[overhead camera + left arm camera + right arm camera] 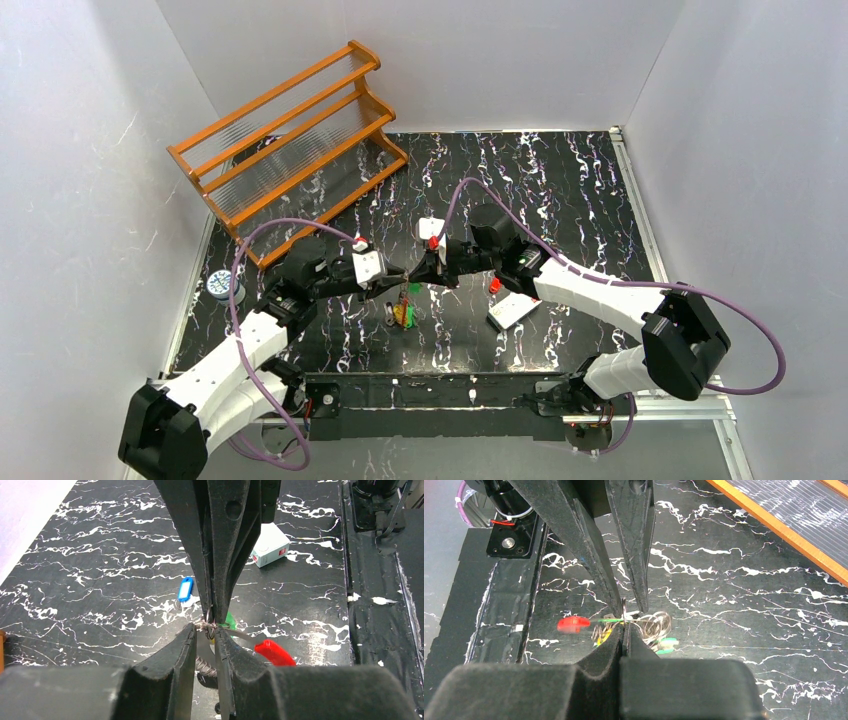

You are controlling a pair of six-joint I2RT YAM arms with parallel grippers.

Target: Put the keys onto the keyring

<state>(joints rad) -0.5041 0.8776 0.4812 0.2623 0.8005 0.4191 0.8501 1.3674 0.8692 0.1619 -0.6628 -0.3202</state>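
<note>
My two grippers meet above the middle of the mat. My left gripper [403,281] [205,628] is closing on the thin silver keyring [210,625] at its fingertips. My right gripper [430,272] [625,630] comes from the opposite side and is shut on the same keyring [624,611]. A red key [272,652] [573,624] [494,285] sticks out sideways from the ring. Yellow [604,636] and green [667,642] keys and silver loops hang below it [403,314]. A blue key [185,589] lies loose on the mat.
A white box with a red mark [513,310] [270,547] lies on the mat to the right of the grippers. An orange wooden rack [290,140] stands at the back left. A small round blue-white object [222,286] sits at the mat's left edge.
</note>
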